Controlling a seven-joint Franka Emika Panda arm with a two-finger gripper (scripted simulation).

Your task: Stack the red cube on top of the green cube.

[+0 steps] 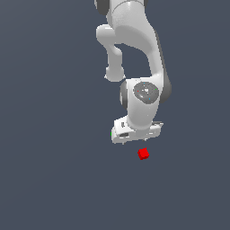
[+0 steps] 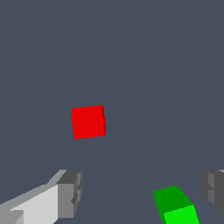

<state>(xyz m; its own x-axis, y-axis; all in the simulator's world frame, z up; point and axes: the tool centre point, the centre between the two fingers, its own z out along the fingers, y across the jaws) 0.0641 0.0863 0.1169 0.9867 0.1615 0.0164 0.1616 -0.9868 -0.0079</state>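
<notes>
The red cube (image 1: 143, 153) lies on the dark grey floor, just beyond my white gripper (image 1: 134, 134) toward the exterior view's lower right. In the wrist view the red cube (image 2: 88, 122) is apart from the fingers. The green cube (image 2: 175, 205) lies below the gripper, within the gap between the two grey fingertips (image 2: 70, 192) and nearer the other one (image 2: 213, 186). In the exterior view only a green sliver (image 1: 111, 133) shows at the hand's edge. The gripper (image 2: 142, 190) is open and holds nothing.
The white arm (image 1: 134, 40) rises from the gripper toward the exterior view's top. The floor (image 1: 54, 179) is plain dark grey, with no other objects in sight.
</notes>
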